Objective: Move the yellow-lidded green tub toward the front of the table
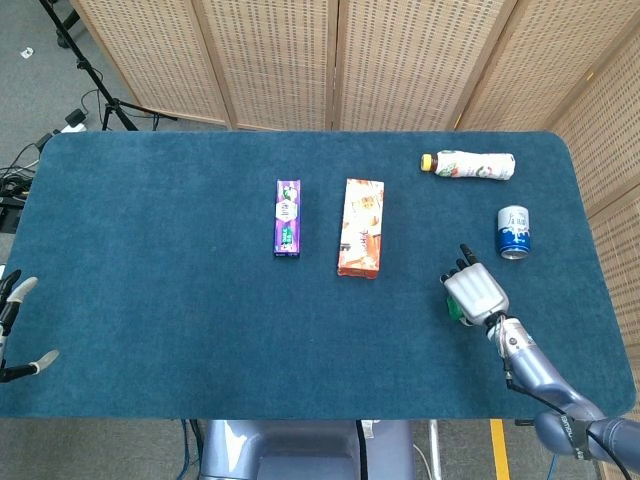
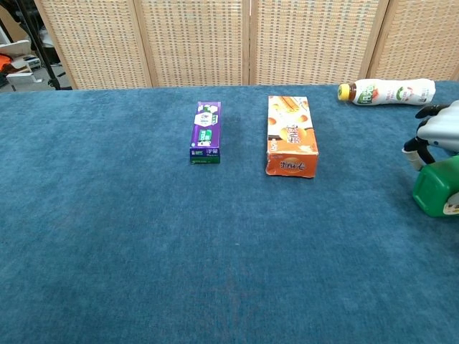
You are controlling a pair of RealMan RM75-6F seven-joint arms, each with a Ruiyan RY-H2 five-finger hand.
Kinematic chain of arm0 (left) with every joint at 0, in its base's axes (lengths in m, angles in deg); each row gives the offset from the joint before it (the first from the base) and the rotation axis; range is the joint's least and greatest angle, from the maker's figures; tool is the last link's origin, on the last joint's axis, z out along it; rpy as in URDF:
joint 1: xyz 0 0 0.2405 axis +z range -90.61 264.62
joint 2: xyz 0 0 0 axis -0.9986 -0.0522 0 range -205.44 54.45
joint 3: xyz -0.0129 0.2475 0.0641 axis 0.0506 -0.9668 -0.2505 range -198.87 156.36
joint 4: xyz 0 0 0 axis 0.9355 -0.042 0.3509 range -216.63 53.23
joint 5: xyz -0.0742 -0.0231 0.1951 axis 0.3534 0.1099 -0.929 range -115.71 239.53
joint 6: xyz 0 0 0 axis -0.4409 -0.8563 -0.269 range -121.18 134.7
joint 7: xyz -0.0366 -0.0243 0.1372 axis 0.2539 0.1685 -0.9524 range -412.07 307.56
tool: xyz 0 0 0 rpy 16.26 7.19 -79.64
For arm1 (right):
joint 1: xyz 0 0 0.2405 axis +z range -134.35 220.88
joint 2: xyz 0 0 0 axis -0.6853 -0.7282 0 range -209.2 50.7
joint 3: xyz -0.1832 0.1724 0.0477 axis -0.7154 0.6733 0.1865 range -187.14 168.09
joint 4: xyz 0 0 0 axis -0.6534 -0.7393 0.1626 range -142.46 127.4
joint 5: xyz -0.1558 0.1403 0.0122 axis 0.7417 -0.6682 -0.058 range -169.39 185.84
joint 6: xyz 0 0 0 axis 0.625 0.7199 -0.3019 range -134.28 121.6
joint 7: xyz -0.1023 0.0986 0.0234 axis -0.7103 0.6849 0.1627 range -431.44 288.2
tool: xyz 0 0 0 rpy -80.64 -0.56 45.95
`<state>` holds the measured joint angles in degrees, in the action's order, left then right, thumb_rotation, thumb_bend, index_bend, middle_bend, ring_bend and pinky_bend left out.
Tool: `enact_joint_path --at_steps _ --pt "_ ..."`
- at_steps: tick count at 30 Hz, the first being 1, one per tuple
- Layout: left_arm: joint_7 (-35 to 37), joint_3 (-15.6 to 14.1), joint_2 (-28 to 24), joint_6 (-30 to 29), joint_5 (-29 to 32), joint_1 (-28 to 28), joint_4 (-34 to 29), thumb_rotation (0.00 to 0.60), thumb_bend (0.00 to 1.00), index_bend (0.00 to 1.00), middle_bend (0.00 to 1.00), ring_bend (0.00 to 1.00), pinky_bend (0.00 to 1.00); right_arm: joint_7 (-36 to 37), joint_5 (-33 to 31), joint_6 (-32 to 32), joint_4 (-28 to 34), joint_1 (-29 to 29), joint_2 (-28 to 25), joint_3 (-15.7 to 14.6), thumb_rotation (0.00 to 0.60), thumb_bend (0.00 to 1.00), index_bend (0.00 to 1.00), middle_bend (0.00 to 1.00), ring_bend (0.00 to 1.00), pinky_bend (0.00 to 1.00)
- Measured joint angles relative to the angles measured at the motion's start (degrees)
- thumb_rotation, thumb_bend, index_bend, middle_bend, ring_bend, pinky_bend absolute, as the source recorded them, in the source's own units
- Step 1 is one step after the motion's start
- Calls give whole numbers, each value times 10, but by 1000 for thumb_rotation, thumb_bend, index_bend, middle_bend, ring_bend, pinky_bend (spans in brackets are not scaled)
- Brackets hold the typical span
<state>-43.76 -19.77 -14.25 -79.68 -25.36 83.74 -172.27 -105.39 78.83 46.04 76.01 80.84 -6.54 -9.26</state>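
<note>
The green tub (image 2: 434,189) lies on its side near the table's right edge, its pale label in view. My right hand (image 2: 434,133) sits on top of it with the fingers curled down over its far side, gripping it. From the head view the right hand (image 1: 474,294) covers nearly all of the tub (image 1: 455,310); only a green sliver shows at its left. My left hand (image 1: 12,318) hangs off the table's left front corner, fingers apart and holding nothing.
An orange box (image 1: 361,227) and a purple box (image 1: 287,217) lie mid-table. A white bottle (image 1: 470,165) lies at the back right and a blue can (image 1: 513,232) lies just behind my right hand. The table's front edge (image 1: 320,415) is near.
</note>
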Motion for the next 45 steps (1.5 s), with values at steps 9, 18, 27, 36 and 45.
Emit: enact_joint_path --at_steps 9,18,27,36,45 --pt "-2 -1 1 0 -1 0 -1 600 0 0 0 0 0 65 46 27 -2 -9 0 0 600 260 540 495 305 94" --pt "0 -3 -1 -3 -6 1 -2 600 0 0 0 0 0 306 122 98 -35 -31 8 7 600 316 540 495 304 104" --pt "-4 -6 0 -3 -10 1 -5 600 0 0 0 0 0 639 155 158 -163 -72 61 7 600 392 540 487 304 104" --pt "-10 -6 1 1 -8 0 -7 600 0 0 0 0 0 838 175 164 -343 -103 141 -12 600 405 540 471 304 104" --pt "-11 -5 3 2 -5 -1 -7 600 0 0 0 0 0 950 211 182 -422 -115 176 -36 600 33 225 139 44 104"
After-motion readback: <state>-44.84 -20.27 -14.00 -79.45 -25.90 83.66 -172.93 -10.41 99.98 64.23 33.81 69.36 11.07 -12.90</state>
